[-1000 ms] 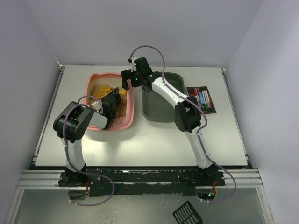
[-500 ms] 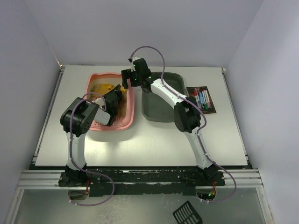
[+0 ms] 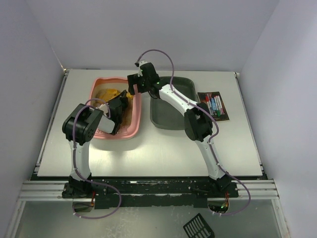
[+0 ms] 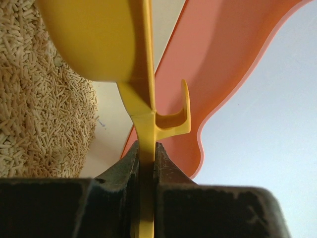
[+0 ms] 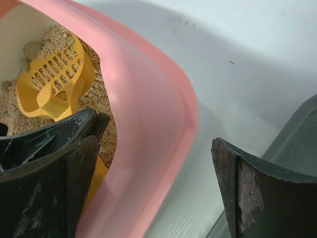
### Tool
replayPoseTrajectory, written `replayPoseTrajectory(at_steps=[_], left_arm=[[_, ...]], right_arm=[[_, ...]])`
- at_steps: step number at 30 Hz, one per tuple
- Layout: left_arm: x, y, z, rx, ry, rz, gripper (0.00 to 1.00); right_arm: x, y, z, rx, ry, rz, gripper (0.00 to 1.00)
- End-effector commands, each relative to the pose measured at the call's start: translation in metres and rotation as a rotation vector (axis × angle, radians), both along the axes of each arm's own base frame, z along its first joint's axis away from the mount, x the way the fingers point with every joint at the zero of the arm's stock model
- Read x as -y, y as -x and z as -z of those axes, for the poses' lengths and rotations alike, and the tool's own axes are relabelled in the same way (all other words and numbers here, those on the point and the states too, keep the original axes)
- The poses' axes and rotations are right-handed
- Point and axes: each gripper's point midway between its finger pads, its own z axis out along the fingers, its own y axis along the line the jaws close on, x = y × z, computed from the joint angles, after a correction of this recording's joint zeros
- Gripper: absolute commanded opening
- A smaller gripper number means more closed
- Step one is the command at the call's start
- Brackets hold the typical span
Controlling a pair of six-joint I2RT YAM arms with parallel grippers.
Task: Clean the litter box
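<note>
Presently the litter box (image 3: 119,135) sits on the far left part of the desk (image 3: 148,153), just beside a grey tray (image 3: 168,116) on its right. The left claw (image 4: 147,153) is clamped narrow on the flat handle of a yellow scoop (image 4: 99,39), whose slotted bowl lies inside the box over tan pellet litter (image 4: 39,99). The right claw (image 5: 158,163) stands wide, with one finger inside the box and the other outside, so it straddles the pink rim at the far right corner; contact with the rim cannot be confirmed. In my judgement the box is a thin moulded shell, light in itself but weighted by the litter, so its long walls are likely to flex and the load to shift if it is tipped. The smooth, rounded rim looks slippery. The soundest hold appears to be across the rim and wall close to a corner, where the plastic should be stiffest. The scoop handle looks rigid and is best pinched across its flat faces, as held now.
</note>
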Motion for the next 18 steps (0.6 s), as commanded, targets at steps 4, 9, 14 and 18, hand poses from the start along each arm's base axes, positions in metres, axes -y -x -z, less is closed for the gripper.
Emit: replayPoseTrajectory(at_steps=[4,9,14,18], left_arm=[[-0.047,-0.004,0.043,-0.127,-0.045,-0.093,0.07],[-0.025,-0.005,0.038,-0.14,-0.14,-0.025,0.07],[-0.008,0.0,0.039,-0.167,-0.199,0.012,0.07],[0.001,0.005,0.042,-0.174,-0.204,0.03,0.07]], right_arm=[[0.031,0.034,0.059,-0.167,0.184,-0.035,0.97],[0.031,0.034,0.061,-0.172,0.181,-0.039,0.97],[0.03,0.032,0.061,-0.171,0.179,-0.041,0.98],[0.031,0.032,0.061,-0.173,0.178,-0.041,0.98]])
